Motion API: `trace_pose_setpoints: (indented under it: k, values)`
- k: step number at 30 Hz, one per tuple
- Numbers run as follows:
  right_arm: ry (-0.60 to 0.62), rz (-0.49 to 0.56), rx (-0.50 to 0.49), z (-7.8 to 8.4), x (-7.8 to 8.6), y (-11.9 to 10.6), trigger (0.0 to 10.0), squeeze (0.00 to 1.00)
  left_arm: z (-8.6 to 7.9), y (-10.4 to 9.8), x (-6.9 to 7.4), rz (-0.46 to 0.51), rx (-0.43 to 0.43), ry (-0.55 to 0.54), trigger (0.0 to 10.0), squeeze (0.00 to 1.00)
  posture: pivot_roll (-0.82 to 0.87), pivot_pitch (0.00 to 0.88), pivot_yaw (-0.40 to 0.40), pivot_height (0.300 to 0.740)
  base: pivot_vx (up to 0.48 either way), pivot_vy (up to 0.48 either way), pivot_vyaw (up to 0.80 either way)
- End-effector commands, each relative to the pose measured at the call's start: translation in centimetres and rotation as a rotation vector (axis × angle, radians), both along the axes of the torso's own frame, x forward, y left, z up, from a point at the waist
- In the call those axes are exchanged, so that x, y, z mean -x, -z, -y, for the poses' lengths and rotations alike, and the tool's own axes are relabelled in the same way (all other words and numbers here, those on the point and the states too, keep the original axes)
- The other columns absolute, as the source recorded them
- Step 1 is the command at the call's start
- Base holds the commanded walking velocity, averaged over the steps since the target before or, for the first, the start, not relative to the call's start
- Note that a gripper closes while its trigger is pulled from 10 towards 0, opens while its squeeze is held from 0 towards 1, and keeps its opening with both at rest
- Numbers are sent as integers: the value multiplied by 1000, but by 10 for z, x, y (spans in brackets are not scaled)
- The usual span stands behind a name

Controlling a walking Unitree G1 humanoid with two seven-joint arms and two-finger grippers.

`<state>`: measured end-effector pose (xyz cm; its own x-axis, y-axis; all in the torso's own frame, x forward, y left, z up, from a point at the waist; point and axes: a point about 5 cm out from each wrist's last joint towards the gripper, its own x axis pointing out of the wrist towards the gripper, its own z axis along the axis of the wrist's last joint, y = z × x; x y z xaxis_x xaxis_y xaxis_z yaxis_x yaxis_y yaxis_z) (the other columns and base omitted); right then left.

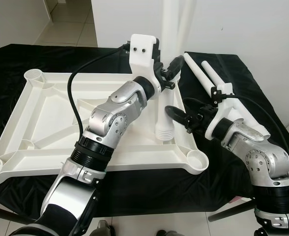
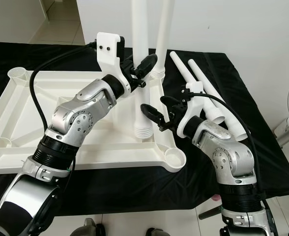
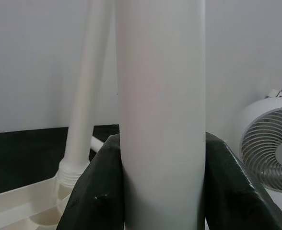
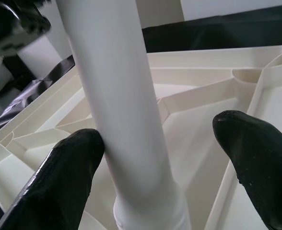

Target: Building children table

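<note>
Gripping one upright leg (image 2: 140, 64): left hand (image 2: 143, 66) | right hand (image 2: 157, 118) open | legs: four

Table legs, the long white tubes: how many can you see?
4: one leg held upright over the tabletop by the left fingers, one standing in the far corner, two lying on the black cloth.

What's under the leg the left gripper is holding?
Under the held leg lies the upturned tabletop; its threaded end seems above the panel. That end is not hidden by the right gripper.
</note>
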<state>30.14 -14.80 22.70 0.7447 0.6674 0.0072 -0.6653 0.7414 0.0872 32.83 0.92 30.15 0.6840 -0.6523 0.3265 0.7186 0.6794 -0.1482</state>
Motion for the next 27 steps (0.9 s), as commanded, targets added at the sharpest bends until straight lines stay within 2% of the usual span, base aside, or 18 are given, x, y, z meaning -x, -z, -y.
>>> trace_pose_setpoints:
  k: [1,9,17,27]
  values:
    - [-8,-32,14,-4,-3,4,10000,0,17,-15,21,160,-18,269,10000,0,-9,97,-41,740,0,0,0]
    - [-2,-47,24,-10,-17,3,10000,0,30,-26,36,188,16,317,10000,0,-5,106,-46,740,0,0,0]
    - [-12,-10,60,-17,-25,-4,10000,0,35,-26,41,192,17,334,10000,0,-1,120,-45,740,0,0,0]
    - [-42,27,61,-19,-25,-17,10000,0,37,-23,43,188,9,345,10000,0,-5,124,-46,740,0,0,0]
